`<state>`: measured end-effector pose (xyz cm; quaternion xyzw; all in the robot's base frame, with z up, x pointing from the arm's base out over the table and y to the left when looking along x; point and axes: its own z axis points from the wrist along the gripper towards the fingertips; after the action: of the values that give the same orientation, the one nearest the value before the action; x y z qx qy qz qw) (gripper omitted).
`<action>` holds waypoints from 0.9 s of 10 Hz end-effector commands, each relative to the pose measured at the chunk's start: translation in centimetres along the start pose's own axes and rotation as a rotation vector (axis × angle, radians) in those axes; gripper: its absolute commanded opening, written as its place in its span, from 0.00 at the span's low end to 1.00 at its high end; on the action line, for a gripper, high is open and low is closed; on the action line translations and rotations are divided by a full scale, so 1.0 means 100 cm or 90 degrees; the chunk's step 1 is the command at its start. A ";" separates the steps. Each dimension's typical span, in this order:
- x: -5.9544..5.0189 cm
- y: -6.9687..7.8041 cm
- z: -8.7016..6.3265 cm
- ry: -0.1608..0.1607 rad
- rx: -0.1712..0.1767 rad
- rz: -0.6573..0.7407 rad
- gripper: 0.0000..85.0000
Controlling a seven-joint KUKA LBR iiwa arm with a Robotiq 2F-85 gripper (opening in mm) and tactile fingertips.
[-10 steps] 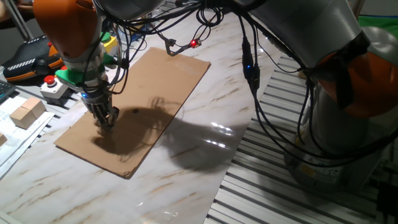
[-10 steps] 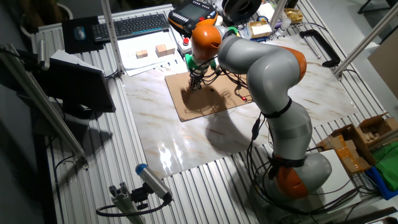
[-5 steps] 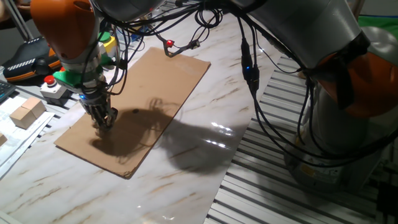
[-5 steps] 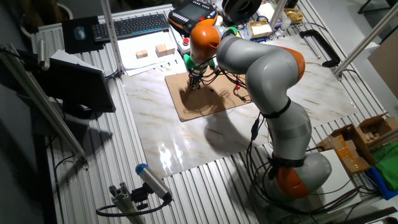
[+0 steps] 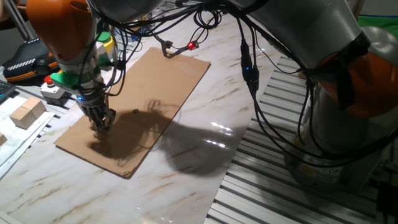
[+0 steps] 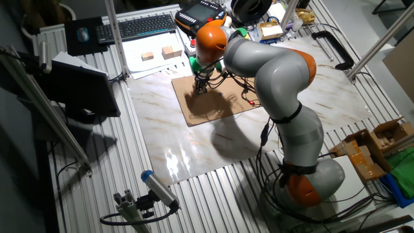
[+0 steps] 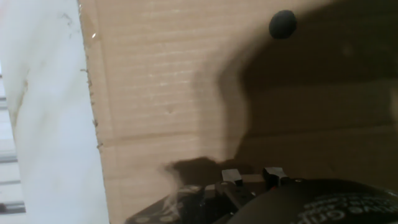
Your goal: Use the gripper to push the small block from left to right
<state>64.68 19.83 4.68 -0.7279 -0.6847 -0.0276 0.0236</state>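
While its thin dark fingertips sit on the flat brown cardboard sheet (image 5: 140,109), the small black clawed gripper (image 5: 101,126) stands left of the small round black block (image 5: 135,112), the small block being pushed not clearly visible.

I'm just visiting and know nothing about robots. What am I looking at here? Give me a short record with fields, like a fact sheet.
Machine: one grey and orange arm reaching over a table
Claw: claw, dark and thin-fingered, tips down at the cardboard
Claw state: whether it is open or shut cannot be told
Surface: brown cardboard sheet lying on a white marble-look tabletop
Mark: small dark dot on the cardboard, apart from the claw
Nearby: two wooden blocks on white paper beside a keyboard
Small block being pushed: not clearly visible
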 end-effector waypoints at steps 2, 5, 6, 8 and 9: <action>0.004 -0.002 -0.001 0.001 0.002 -0.002 0.01; 0.009 -0.005 0.002 0.003 0.000 -0.005 0.01; 0.010 -0.005 0.002 0.003 0.000 -0.003 0.01; 0.013 -0.005 0.002 0.003 0.000 -0.001 0.01; 0.014 -0.005 0.001 0.003 0.000 0.001 0.01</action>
<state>64.23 21.31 4.65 -0.7284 -0.6841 -0.0292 0.0253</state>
